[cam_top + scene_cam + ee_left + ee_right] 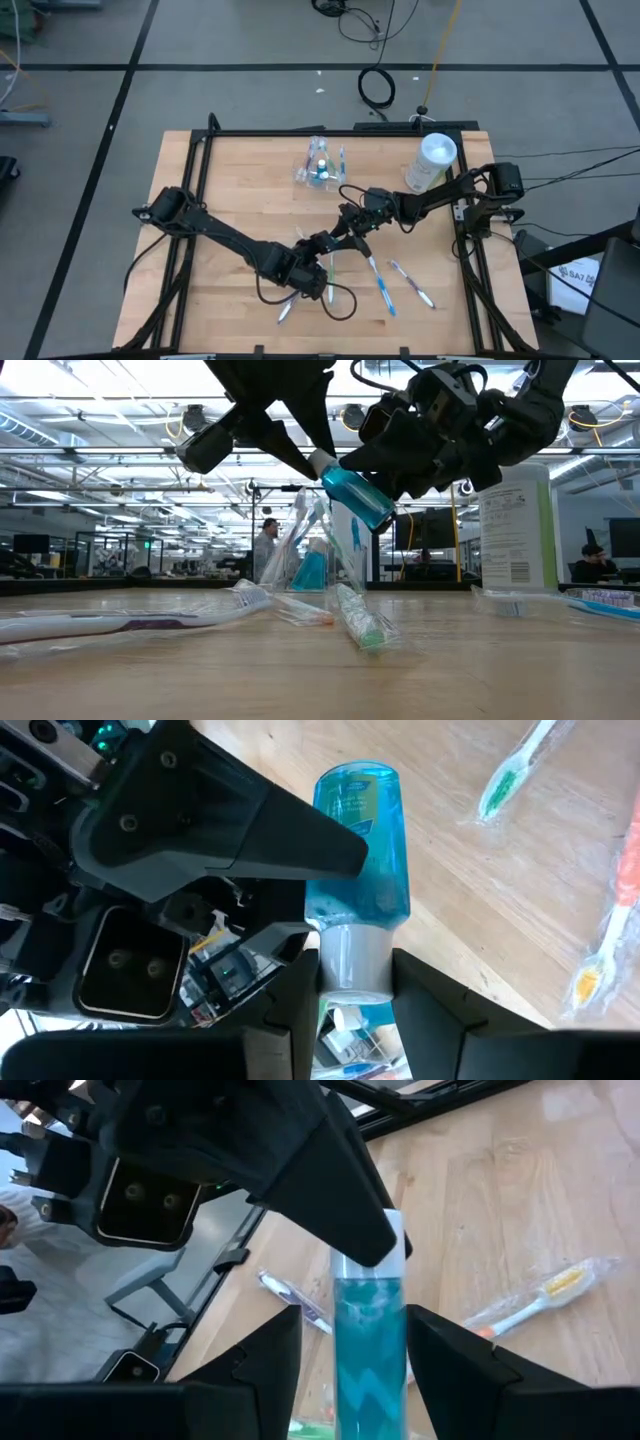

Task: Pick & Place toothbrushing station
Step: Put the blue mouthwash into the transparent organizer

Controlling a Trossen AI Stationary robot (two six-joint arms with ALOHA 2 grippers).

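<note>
My left fingers are clenching the mouthwash bottle by its cap, above the counter. My right fingers, at three o'clock, are straddling its body for a handover; whether they're gripping, I cannot tell.

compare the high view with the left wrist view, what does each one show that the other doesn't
Only the high view shows the whole wooden table, the white canister at its far right, the clear cup of toothbrushes and both arms meeting mid-table. Only the left wrist view shows the left gripper clamped on the white cap of the blue mouthwash bottle, with the right gripper's finger against its body. Both show wrapped toothbrushes lying on the wood.
</note>
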